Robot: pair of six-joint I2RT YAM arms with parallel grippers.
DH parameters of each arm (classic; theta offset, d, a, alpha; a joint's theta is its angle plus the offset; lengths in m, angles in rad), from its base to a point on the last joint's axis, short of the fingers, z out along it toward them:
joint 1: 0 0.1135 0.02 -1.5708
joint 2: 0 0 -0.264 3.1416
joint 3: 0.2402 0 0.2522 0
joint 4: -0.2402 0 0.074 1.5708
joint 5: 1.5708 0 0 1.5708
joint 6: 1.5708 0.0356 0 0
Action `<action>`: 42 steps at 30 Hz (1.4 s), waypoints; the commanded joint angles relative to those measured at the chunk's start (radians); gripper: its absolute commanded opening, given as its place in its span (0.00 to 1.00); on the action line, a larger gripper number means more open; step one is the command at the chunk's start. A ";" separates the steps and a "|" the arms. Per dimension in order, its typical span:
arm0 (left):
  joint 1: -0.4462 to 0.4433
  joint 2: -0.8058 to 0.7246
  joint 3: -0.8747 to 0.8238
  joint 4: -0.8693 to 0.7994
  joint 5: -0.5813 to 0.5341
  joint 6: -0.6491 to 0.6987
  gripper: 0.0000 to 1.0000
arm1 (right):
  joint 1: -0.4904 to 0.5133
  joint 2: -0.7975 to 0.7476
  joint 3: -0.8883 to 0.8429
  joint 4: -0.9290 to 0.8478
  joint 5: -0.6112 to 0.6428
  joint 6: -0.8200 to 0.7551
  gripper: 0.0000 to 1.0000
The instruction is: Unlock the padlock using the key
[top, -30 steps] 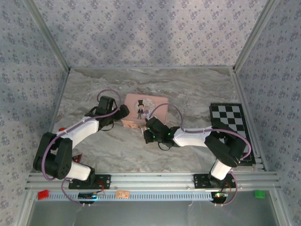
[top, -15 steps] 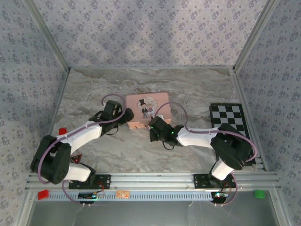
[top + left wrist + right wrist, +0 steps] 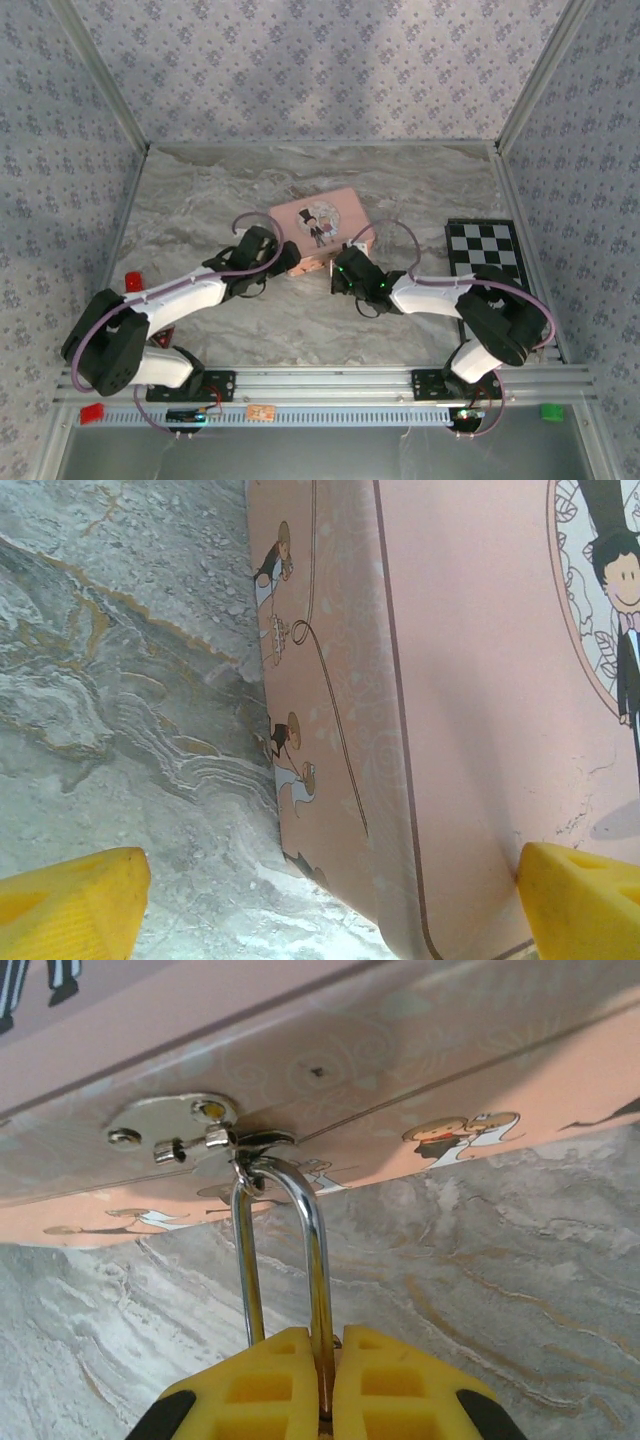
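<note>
The right end effector (image 3: 322,1360) pinches the padlock (image 3: 314,1250) by its shackle, steadying it. The left end effector (image 3: 325,905) stands spread over the tin's (image 3: 470,680) edge. Next, likely, the key must be fetched and inserted.

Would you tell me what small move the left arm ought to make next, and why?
Probably close the left gripper on the pink tin: its open jaws straddle the tin's edge, while the right gripper is shut on the padlock hanging from the hasp. Steadying the tin seems sensible.
</note>
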 commanded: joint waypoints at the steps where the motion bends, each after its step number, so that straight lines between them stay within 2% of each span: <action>1: -0.018 0.019 -0.005 0.013 -0.006 -0.016 0.94 | -0.020 -0.030 -0.021 0.116 0.013 0.058 0.00; 8: -0.031 -0.009 0.053 -0.041 -0.041 0.022 0.97 | -0.044 -0.023 -0.064 0.222 0.006 0.127 0.00; 11: 0.008 -0.029 0.071 -0.058 -0.046 0.042 1.00 | -0.038 -0.009 -0.066 0.268 0.001 0.127 0.00; 15: 0.093 -0.022 0.105 -0.080 0.016 0.062 1.00 | -0.036 0.007 -0.073 0.294 -0.001 0.154 0.00; 21: 0.121 0.031 0.143 -0.058 0.037 0.081 1.00 | -0.046 0.023 -0.095 0.337 -0.010 0.186 0.00; 25: 0.123 0.097 0.167 -0.019 0.076 0.066 1.00 | -0.057 0.031 -0.101 0.363 -0.020 0.199 0.00; 31: 0.115 0.192 0.223 -0.042 0.057 0.088 1.00 | -0.077 0.040 -0.096 0.349 -0.021 0.187 0.00; 42: 0.094 0.228 0.168 -0.024 0.018 0.071 1.00 | -0.122 0.043 -0.093 0.379 -0.031 0.161 0.00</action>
